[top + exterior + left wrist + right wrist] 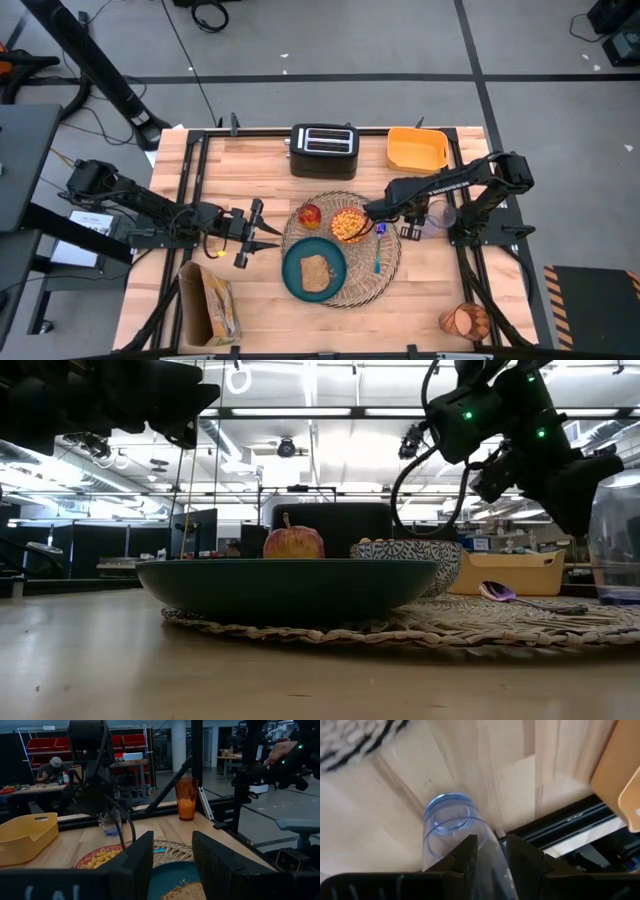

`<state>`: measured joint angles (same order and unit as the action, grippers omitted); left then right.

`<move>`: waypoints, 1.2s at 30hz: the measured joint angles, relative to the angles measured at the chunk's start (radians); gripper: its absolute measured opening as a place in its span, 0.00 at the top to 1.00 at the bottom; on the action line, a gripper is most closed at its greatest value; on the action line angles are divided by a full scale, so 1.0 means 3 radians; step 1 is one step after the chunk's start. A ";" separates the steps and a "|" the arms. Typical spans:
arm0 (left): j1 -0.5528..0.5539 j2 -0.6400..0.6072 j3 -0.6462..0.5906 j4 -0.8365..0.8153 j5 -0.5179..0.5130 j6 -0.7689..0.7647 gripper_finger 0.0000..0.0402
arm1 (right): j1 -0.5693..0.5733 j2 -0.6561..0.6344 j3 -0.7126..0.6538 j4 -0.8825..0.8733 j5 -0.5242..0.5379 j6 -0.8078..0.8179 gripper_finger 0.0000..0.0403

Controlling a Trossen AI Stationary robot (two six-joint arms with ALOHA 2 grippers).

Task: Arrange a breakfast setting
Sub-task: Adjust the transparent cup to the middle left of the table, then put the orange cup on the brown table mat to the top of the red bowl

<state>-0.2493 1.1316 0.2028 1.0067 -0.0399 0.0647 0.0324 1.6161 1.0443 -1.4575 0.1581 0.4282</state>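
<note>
The setting is mostly gathered on the round woven placemat [385, 275]. The dark teal plate [290, 262] with the toast slice [316, 272] sits on the mat's front left part. The red fruit [310, 215] and the cereal bowl [349, 224] are on its rear part, and the blue spoon [378, 256] lies on its right part. The orange tumbler [465, 322] stands off the mat, well apart to its front right.

The right gripper [492, 851] hangs just off the mat's right edge. Its fingers are partly open near a clear cup [438, 214], which stands on the table ungripped. The left gripper [262, 236] waits just left of the mat, its fingers parted and holding nothing.

A pinch on a thin, slick wall is a weak hold, so the cup could tilt or slip out on a quick move. The bowl and spoon lie close by, and a swing across the mat could knock the bowl or drag the spoon.

Only the right wrist view shows the fingers near the cup, because in the high view the arm covers them. The left wrist view shows the tumbler standing upright, which the high view barely reveals. In the low view the plate's rim hides the toast.
</note>
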 joint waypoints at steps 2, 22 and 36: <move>0.0000 0.0001 0.0000 -0.0006 0.0000 0.0000 0.64 | 0.0018 0.0000 0.0000 -0.0071 -0.0031 0.0010 0.73; 0.0001 0.0000 0.0000 -0.0004 0.0001 -0.0003 0.64 | 0.0088 -0.0001 0.0049 -0.0197 -0.0334 0.0074 0.73; 0.0001 0.0001 0.0000 -0.0004 0.0001 -0.0003 0.64 | 0.0368 -0.0001 0.0768 0.0015 -0.0993 0.0339 0.78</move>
<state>-0.2491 1.1318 0.2028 1.0054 -0.0397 0.0639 0.1428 1.6157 1.2746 -1.4531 -0.1399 0.5298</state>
